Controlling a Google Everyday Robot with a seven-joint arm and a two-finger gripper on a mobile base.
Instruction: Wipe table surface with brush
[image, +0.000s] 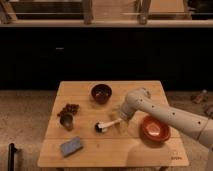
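Observation:
The table surface (125, 148) is a square light-brown plank top with a small dark logo (176, 158) near its front right corner. The brush (105, 125) lies low over the middle of the table, white handle pointing right, dark round head at the left end on the wood. My gripper (120, 120) is at the right end of the handle, under the white arm (160, 112) that reaches in from the right.
A dark brown bowl (101, 93) stands behind the brush. An orange bowl (154, 128) sits to the right under the arm. A dark cup (66, 121) and a reddish cluster (70, 108) are at the left. A grey-blue sponge (72, 146) lies front left.

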